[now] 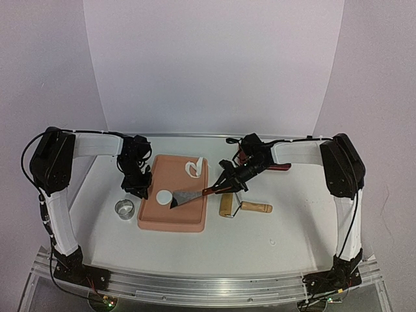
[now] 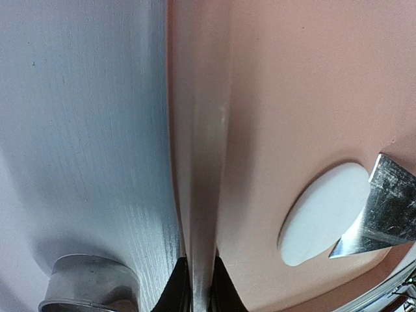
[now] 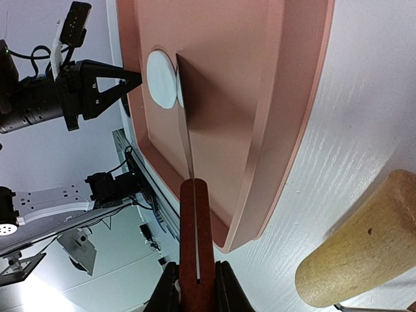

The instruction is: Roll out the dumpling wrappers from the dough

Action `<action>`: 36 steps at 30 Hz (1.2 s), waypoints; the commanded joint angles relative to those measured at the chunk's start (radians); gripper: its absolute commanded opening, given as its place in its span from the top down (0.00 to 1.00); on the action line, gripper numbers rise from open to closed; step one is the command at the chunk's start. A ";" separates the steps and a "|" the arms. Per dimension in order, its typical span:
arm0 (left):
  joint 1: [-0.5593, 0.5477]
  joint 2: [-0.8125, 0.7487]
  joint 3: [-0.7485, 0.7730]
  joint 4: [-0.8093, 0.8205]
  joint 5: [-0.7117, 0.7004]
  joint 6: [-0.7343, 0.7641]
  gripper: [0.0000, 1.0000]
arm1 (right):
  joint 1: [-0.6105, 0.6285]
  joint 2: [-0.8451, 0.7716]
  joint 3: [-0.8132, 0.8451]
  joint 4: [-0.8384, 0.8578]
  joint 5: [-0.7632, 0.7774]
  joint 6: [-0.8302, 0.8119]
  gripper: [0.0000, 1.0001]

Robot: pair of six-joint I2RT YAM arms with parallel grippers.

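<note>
left gripper: I see it almost fully closed, its two dark fingers pinching the left rim of the pink tray, left of centre in the overhead view.
right gripper: clamped on the red-brown handle of a scraper, just right of centre overhead.
scraper blade: flat metal, reaching left across the tray floor; its edge meets the right side of the wrapper.
dumpling wrapper: one neat white round disc, lying flat on the tray near its left rim, close to my left gripper.
dough: a ragged white strip at the tray's upper right corner.
metal ring: on the bench, just left of the tray.
rolling pin: wooden-handled, on the bench just right of the tray, below the right gripper in the frame.
</note>
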 commanded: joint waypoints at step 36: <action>-0.038 -0.145 0.210 -0.086 0.123 -0.016 1.00 | 0.118 0.198 0.049 0.219 0.095 0.136 1.00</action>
